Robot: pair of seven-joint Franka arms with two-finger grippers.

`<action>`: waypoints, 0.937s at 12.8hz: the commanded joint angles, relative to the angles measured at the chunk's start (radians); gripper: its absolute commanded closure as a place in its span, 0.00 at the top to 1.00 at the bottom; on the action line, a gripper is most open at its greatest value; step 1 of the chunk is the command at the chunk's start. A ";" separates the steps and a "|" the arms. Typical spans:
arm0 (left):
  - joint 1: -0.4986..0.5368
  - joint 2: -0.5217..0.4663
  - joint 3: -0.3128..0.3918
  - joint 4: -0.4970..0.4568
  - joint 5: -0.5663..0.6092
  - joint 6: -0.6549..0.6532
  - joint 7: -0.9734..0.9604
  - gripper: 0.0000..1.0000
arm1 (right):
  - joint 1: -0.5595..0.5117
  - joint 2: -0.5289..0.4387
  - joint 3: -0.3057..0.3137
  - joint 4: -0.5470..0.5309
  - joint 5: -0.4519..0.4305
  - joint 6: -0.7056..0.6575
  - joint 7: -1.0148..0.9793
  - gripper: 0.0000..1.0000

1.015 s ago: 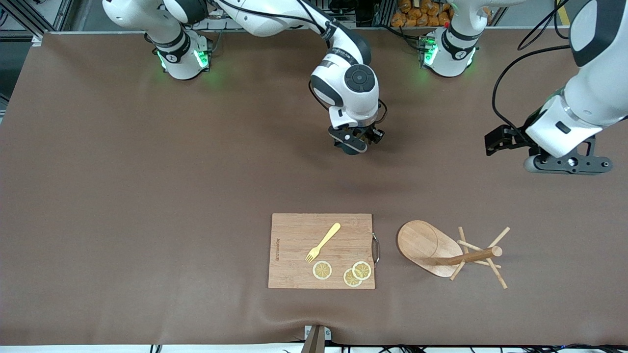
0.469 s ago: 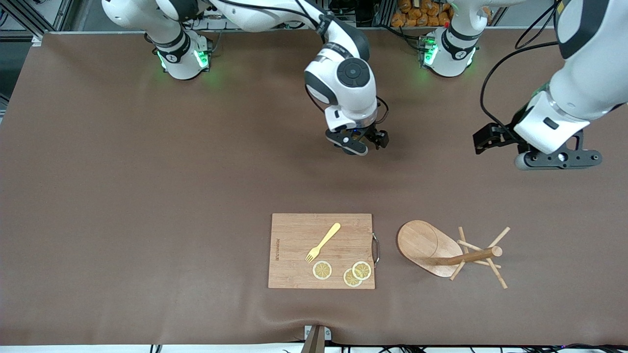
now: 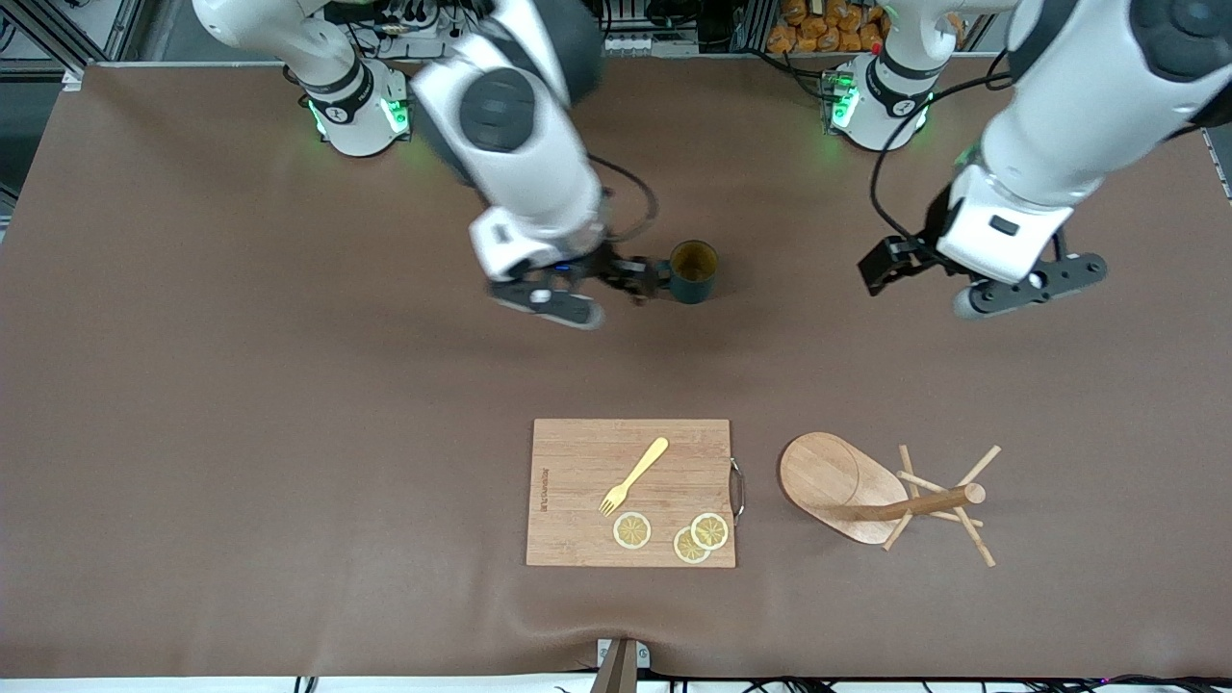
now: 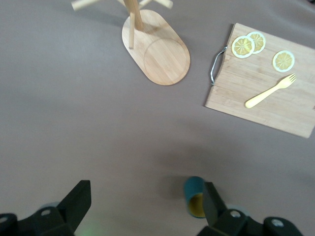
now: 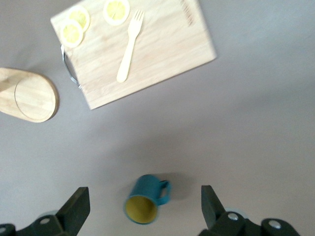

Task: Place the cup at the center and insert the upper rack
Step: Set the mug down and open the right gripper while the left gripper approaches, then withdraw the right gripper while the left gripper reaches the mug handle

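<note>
The teal-green cup point(image 3: 693, 270) stands upright on the brown table, its handle toward the right arm's end. It also shows in the right wrist view point(image 5: 146, 199) and the left wrist view point(image 4: 195, 195). My right gripper point(image 3: 547, 306) is open and empty, over the table beside the cup; its own view point(image 5: 143, 194) shows the cup between the spread fingers, lower down. My left gripper point(image 3: 1030, 286) is open and empty over bare table toward the left arm's end point(image 4: 146, 194). The wooden mug tree point(image 3: 847, 489) stands upright, nearer the front camera than the cup.
A rectangular cutting board point(image 3: 577, 462) lies beside the mug tree, nearer the front camera than the cup. On it are a yellow fork point(image 3: 633, 475) and three lemon slices point(image 3: 632, 530). The board has a metal handle point(image 3: 738, 489) on the mug tree's side.
My right gripper has moved off toward the right arm's end, and the cup it covered now shows standing on the table. My left gripper has moved toward the table's middle.
</note>
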 commanded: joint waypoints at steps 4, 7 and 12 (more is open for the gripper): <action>-0.194 0.056 -0.008 0.004 0.014 0.100 -0.600 1.00 | -0.289 -0.465 0.019 -0.436 0.000 -0.061 -0.449 1.00; -0.334 0.142 -0.009 0.006 0.142 0.133 -1.013 1.00 | -0.442 -0.653 0.020 -0.598 -0.105 -0.094 -0.670 1.00; -0.524 0.289 -0.008 0.011 0.293 0.155 -1.566 1.00 | -0.567 -0.809 0.020 -0.678 -0.245 -0.202 -0.844 1.00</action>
